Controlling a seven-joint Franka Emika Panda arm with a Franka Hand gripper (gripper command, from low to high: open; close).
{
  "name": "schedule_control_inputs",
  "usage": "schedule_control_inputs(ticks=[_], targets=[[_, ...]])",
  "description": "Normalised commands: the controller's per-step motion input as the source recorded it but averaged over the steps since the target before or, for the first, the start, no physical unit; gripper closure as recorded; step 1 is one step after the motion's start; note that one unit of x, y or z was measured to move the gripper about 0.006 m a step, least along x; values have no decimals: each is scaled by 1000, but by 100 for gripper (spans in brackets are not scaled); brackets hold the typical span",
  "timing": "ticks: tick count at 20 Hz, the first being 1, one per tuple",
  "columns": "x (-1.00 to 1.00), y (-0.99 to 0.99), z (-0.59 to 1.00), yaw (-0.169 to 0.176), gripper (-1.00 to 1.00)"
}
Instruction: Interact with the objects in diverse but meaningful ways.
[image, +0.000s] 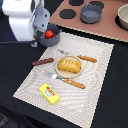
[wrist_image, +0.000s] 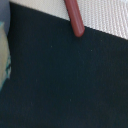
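A red tomato (image: 49, 34) lies in a grey-blue pot (image: 52, 41) at the back left of the mat. My gripper (image: 37, 40) hangs just to the exterior view's left of that pot; its dark jaws show below the white arm. A golden bread loaf (image: 69, 65) sits on a tan plate (image: 59, 71) in the middle of the mat. A brown sausage (image: 43, 62) lies to the plate's left and also shows in the wrist view (wrist_image: 75, 20). Two pieces of orange-handled cutlery (image: 74, 83) flank the plate. A yellow packet block (image: 49, 93) lies near the front.
A striped placemat (image: 95, 95) covers the dark table (wrist_image: 60, 80). A tan stove board (image: 107, 27) with black burners stands at the back and carries a second grey-blue pot (image: 90, 14). A bowl (image: 123, 17) sits at the right edge.
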Motion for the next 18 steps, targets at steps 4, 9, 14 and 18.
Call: schedule_control_inputs(ticks=[4, 9, 14, 18], targets=[[624, -636, 34, -79, -100], [698, -567, -51, -94, -100], [721, -424, -125, -144, -100], [661, -445, -63, -138, -100]])
